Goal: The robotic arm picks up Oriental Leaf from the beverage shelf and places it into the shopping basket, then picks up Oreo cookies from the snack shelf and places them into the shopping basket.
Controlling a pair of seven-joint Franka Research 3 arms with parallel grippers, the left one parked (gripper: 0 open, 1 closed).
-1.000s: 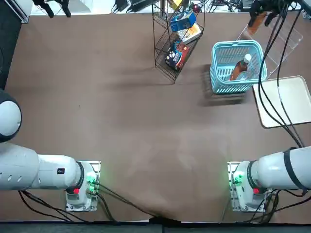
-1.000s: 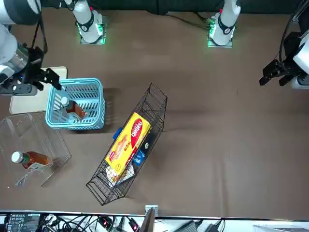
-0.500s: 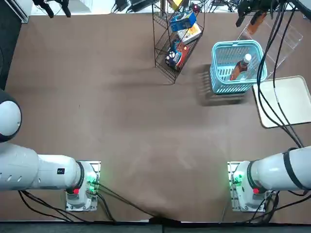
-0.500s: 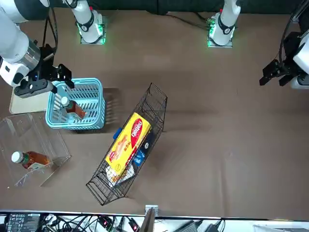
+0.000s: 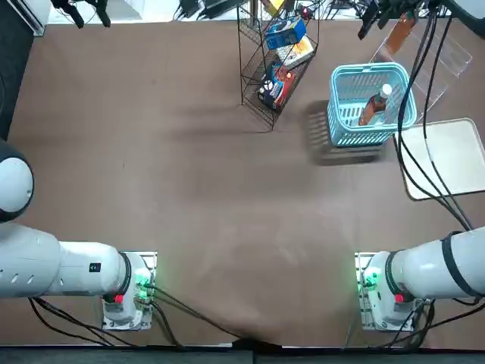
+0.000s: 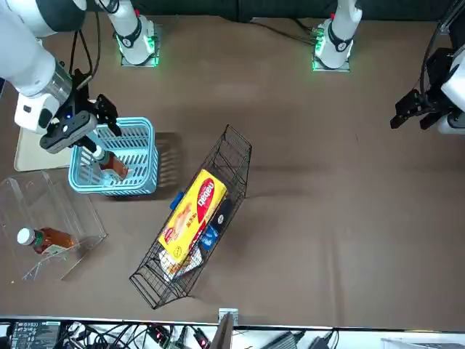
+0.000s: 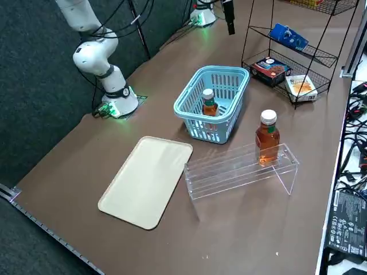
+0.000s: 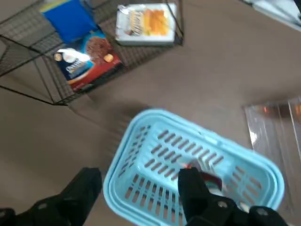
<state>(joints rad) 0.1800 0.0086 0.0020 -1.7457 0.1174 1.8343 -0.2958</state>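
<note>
Going L to R in the top view: betw. 12 and 1 o'clock we have the wire rack (image 6: 155, 280), w/ the bright blue pack (image 5: 286, 32) on a middle tier, so the Oreos are still to do. At 1 o'clock, our right gripper (image 8: 140, 176) has just shifted L, toward the rack side; its jaws are wide apart w/ nothing betw. them, so we reckon the approx. next step is reaching for that pack. At 2 o'clock sits the basket (image 5: 339, 114), tea bottle (image 5: 375, 105) leaning inside, unmoved: first half looks done. Beyond it, the clear stand (image 7: 226, 172); at 3, the cream tray (image 5: 447, 163). Front view shows a yellow pack (image 6: 193, 214) up top, mostly hiding the blue one; R side view shows the blue pack openly, plus a spare bottle (image 7: 268, 137) upright on the stand.
</note>
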